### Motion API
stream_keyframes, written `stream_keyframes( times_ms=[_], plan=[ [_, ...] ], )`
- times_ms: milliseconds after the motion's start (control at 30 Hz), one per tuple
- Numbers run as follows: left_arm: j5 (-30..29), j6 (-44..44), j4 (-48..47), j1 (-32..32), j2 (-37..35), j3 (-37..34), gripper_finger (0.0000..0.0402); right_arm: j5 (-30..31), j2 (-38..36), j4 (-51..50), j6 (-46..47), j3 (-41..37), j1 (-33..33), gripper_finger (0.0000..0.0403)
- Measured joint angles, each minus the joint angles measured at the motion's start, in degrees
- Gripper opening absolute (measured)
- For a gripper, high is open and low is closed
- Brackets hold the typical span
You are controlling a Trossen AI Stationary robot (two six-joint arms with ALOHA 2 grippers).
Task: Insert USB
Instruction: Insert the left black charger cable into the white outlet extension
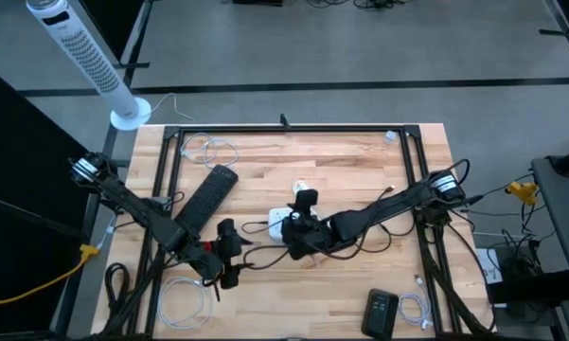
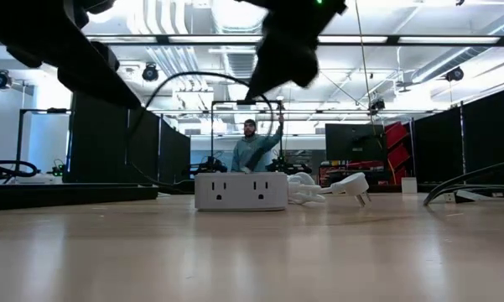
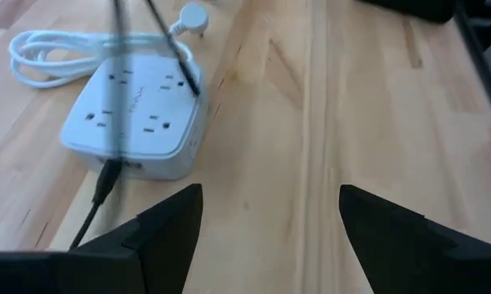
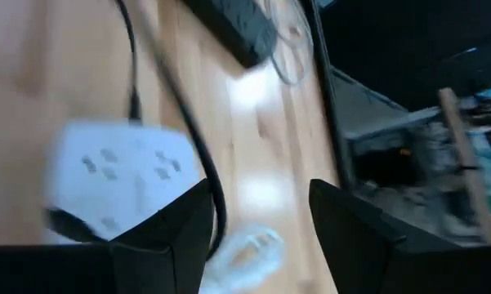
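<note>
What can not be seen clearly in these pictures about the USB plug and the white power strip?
- USB plug: the left wrist view shows it at the white power strip's side; how deep it sits is unclear.
- High view: the right claw and arm cover most of the strip.
- Right wrist view: motion blur smears the strip and black cable.
- Low view: the strip's USB side faces away.

USB lead plugged into white power block

The white power block (image 3: 139, 122) lay flat near the middle of the wooden table, 4 outlets facing up, 2 more on one side face. Its white cord (image 3: 57, 57) was coiled just beside it, ending in a white plug (image 3: 192, 16). A black USB cable (image 3: 106, 175) sat with its connector in the block's edge
</note>
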Motion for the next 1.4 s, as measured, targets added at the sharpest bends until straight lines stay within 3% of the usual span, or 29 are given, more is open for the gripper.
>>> stream_keyframes(
  times_ms=[100,233,400,600,667,767,933,1100,1233,1400],
  plan=[
    [-0.11,0.01,-0.83,0.0,0.0,-0.04,0.0276,6.36,0.04,-1.29,-0.21,-0.1,-0.78,0.0185],
    [-1.29,0.04,-1.35,0.0,0.0,-0.04,0.0276,7.48,0.04,-1.21,0.37,-0.1,-1.65,0.0185],
    [-1.78,0.61,-1.37,0.07,0.0,-0.07,0.0276,0.6,0.16,-0.62,-1.02,-0.84,-2.63,0.0185],
    [-1.82,-0.27,-0.86,0.11,0.0,-0.07,0.0276,-0.8,0.27,10.01,-20.3,-8.53,-5.45,0.0185],
    [-1.8,-0.41,-0.88,0.11,0.0,-0.07,0.0276,-5.98,0.28,14.86,-21.64,-10.89,-6.74,0.0185],
    [-1.78,-0.42,-0.9,0.11,0.0,-0.06,0.0276,-16.44,0.33,14.61,-15.41,-12.1,-8.66,0.0185],
    [-1.78,-0.42,-1.31,0.11,0.0,-0.07,0.0276,-13.44,0.33,7.96,-6.69,-12.08,-10.2,0.0185],
    [-1.78,-0.43,-1.36,0.11,0.0,-0.24,0.0276,-15.31,0.08,2.21,-0.25,-12.08,-9.46,0.0185],
    [-1.78,-0.42,-1.31,0.24,0.0,-0.28,0.0276,-22.91,-0.22,4.35,6.19,-11.7,-7.5,0.0185],
    [-1.8,-0.69,-1.03,0.28,0.0,-0.28,0.0276,-29.02,-0.15,14.77,9.81,-11.7,-4.86,0.0185]
  ],
)
